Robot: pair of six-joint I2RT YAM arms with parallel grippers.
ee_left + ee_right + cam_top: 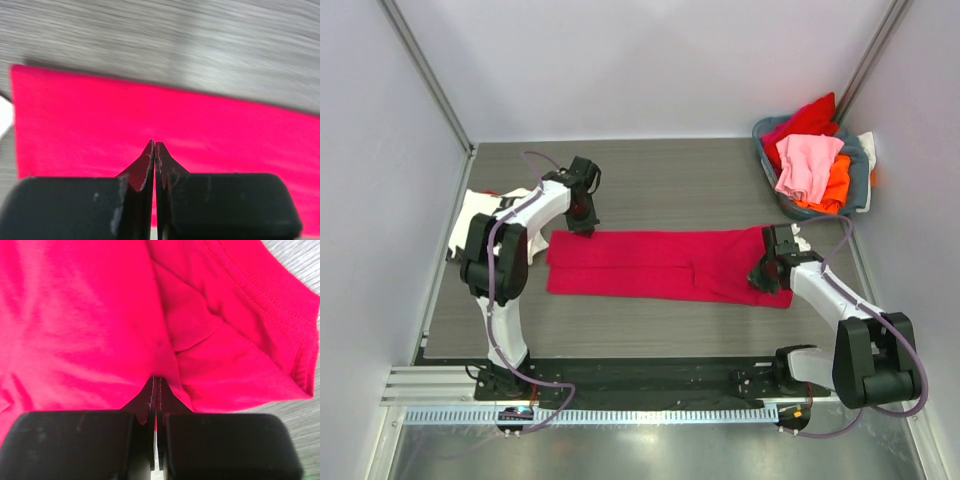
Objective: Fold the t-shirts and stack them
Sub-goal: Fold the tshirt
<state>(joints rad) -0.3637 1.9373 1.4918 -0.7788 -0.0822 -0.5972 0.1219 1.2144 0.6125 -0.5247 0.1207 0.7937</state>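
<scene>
We log a plain crimson-magenta cloth t-shirt (670, 265) lying flat, folded lengthwise into a long narrow band that runs left to right. Its left end is a straight edge. At its right end we see overlapping layers and a stitched, ribbed hem.

A white cloth t-shirt (470, 215) lies crumpled right beside its left end.

A red t-shirt (810, 120), a pink t-shirt (807, 165) and an orange t-shirt (835, 185) sit heaped and unfolded in the grey-blue basket (861, 170) at the far right. The pink one is draped on top.
</scene>
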